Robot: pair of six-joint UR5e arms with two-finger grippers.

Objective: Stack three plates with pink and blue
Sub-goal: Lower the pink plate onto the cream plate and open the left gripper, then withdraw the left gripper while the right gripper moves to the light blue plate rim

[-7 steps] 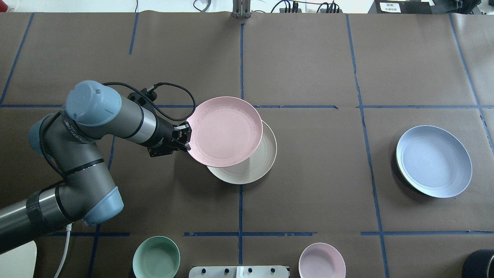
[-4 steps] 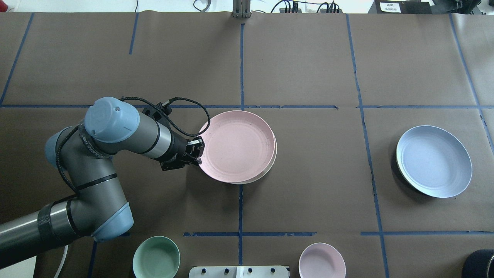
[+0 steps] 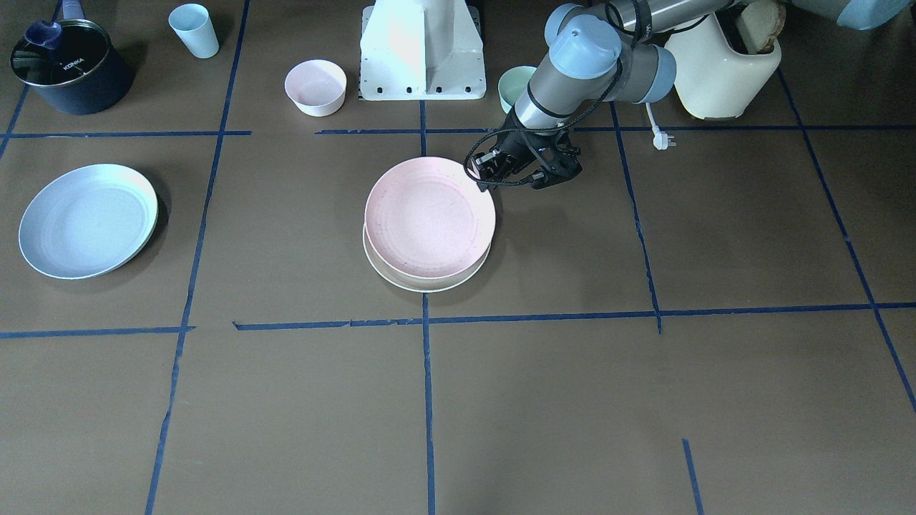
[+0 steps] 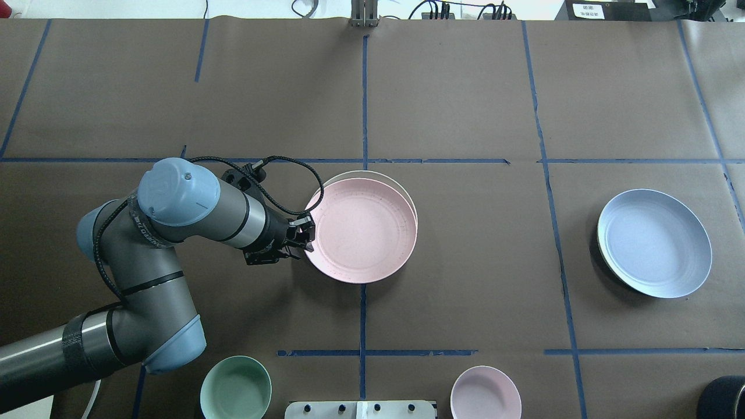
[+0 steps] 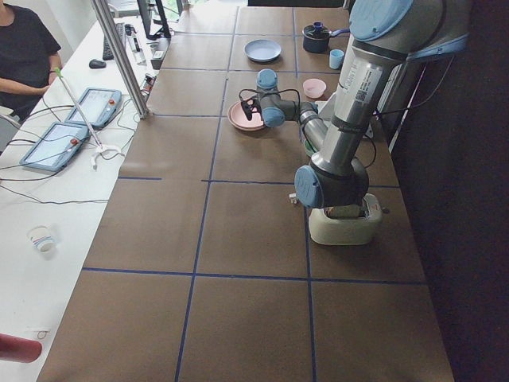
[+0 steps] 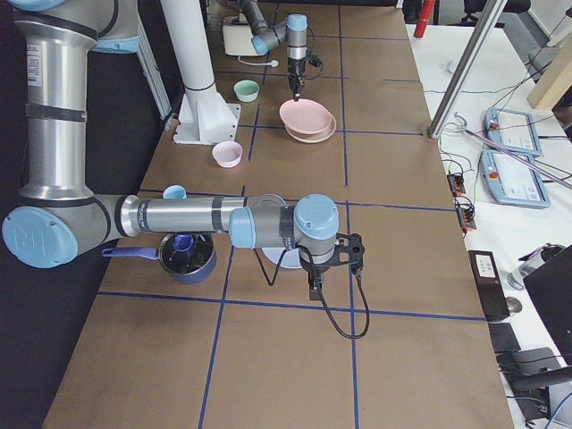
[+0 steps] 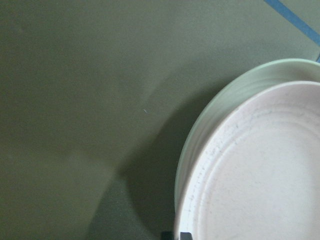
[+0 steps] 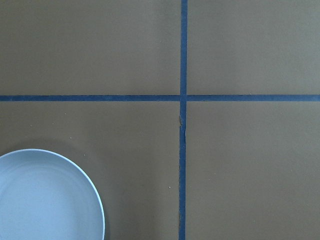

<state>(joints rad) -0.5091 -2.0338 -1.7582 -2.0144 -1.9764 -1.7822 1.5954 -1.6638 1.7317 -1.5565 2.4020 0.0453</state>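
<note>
The pale pink plate (image 4: 364,230) lies on the cream plate (image 4: 372,174) near the table's middle, set slightly toward the robot so the cream rim shows at the far side. My left gripper (image 4: 305,235) is starting to open at the pink plate's left rim; the left wrist view shows the pink plate (image 7: 260,175) nested on the cream plate (image 7: 225,100). The pale blue plate (image 4: 655,243) lies alone at the right. My right gripper (image 6: 315,288) shows only in the exterior right view, hovering beside the blue plate (image 8: 45,200); I cannot tell whether it is open or shut.
A mint-green bowl (image 4: 236,388) and a small pink bowl (image 4: 485,393) stand at the near edge beside the robot base (image 3: 422,50). A dark pot (image 3: 68,64), a light blue cup (image 3: 193,30) and a cream appliance (image 3: 723,64) stand along the robot's side.
My left gripper carried the pink plate from above and to the left of the cream plate, over it, and lowered it to rest on the cream plate.
</note>
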